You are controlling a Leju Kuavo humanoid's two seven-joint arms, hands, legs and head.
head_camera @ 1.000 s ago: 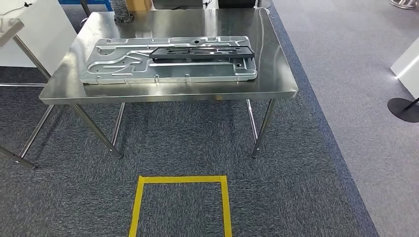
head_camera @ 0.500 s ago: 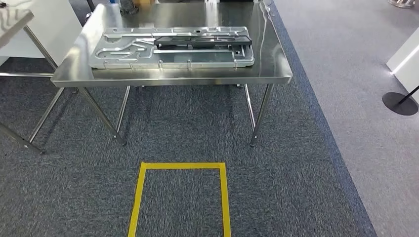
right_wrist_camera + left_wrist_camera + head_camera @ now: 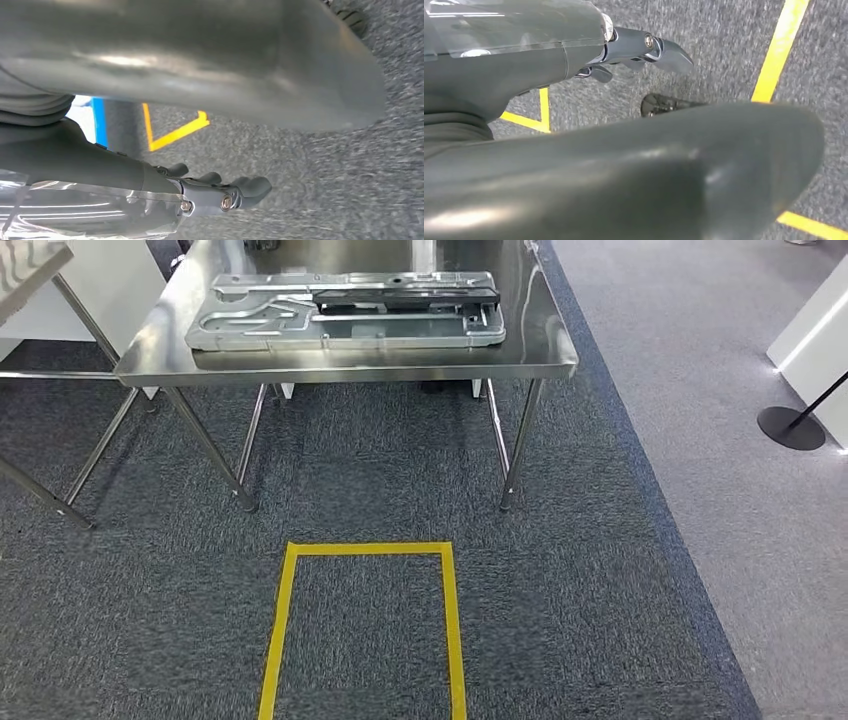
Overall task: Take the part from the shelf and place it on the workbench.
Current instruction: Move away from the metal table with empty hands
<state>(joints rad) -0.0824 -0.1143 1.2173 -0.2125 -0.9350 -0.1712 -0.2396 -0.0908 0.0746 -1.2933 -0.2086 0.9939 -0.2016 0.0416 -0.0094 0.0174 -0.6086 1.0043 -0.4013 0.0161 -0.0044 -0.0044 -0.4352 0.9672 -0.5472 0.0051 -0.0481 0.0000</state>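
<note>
At the top of the head view a steel bench carries a large silver stamped panel, and the black part lies flat on that panel's upper right portion. On the grey carpet at lower centre is a yellow tape rectangle, and a black round stand base sits at the right edge. The left robot hand and right robot hand hang over the carpet holding nothing, fingers loosely extended and apart.
</note>
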